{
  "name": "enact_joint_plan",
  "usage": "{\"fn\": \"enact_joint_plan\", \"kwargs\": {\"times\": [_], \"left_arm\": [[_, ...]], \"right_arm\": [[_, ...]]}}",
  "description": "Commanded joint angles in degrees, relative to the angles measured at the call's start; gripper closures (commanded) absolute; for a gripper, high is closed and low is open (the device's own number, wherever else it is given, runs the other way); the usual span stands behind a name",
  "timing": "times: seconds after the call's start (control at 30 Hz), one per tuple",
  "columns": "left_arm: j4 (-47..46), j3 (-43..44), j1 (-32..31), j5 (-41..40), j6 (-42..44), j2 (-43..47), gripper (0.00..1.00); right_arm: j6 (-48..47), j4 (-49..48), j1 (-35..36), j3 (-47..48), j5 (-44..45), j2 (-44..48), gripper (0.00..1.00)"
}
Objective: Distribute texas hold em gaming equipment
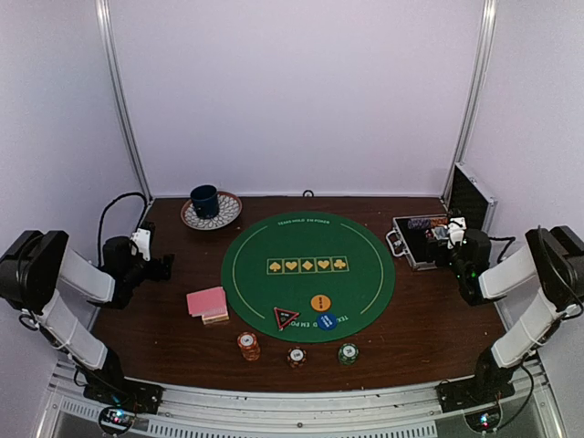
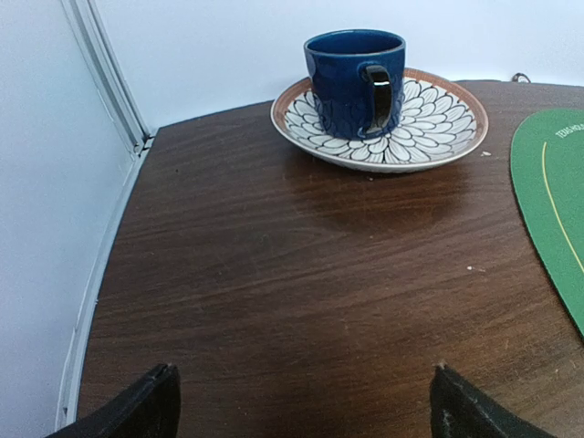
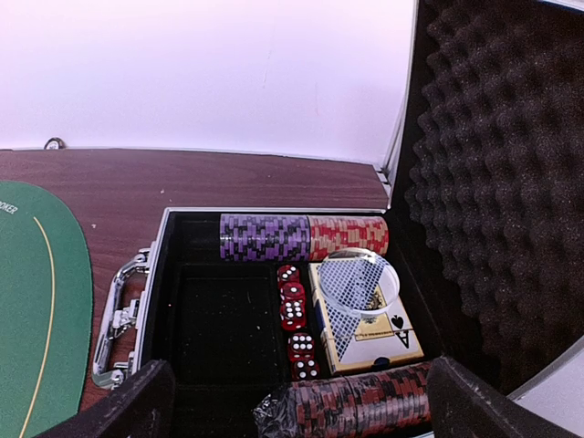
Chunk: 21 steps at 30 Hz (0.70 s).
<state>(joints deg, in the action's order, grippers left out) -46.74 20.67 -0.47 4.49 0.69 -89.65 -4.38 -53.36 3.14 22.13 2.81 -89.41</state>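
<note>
A stack of pink-backed cards (image 1: 207, 303) lies left of the round green mat (image 1: 308, 274). On the mat's near part sit an orange button (image 1: 320, 302), a blue button (image 1: 328, 320) and a black-red triangular marker (image 1: 286, 318). Three chip stacks stand before the mat: orange (image 1: 247, 345), white-red (image 1: 297, 356), green (image 1: 348, 352). My left gripper (image 2: 303, 370) hangs open over bare wood at the left edge, holding nothing. My right gripper (image 3: 299, 365) is open above the opened metal case (image 3: 160, 274), nothing between its fingers.
A dark blue cup (image 2: 354, 80) stands on a patterned saucer (image 2: 438, 128) at the back left. The case holds purple chips (image 3: 265, 237), red chips (image 3: 347, 235), red dice (image 3: 294, 310), a boxed deck (image 3: 365, 328) and a wrapped chip row (image 3: 365, 401); its foam lid (image 3: 493, 182) stands upright.
</note>
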Motion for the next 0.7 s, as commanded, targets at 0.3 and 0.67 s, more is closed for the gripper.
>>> {"fn": "enact_joint_plan", "kwargs": {"times": [0.3, 0.67], "left_arm": [[-3.2, 0.0, -0.1, 0.2, -0.5, -0.3, 0.03], [9.7, 4.9, -0.1, 3.5, 0.1, 4.6, 0.02]], "right_arm": [[0.0, -0.1, -0.5, 0.5, 0.1, 0.2, 0.01], [6.3, 8.2, -1.0, 1.3, 14.3, 8.0, 0.0]]}}
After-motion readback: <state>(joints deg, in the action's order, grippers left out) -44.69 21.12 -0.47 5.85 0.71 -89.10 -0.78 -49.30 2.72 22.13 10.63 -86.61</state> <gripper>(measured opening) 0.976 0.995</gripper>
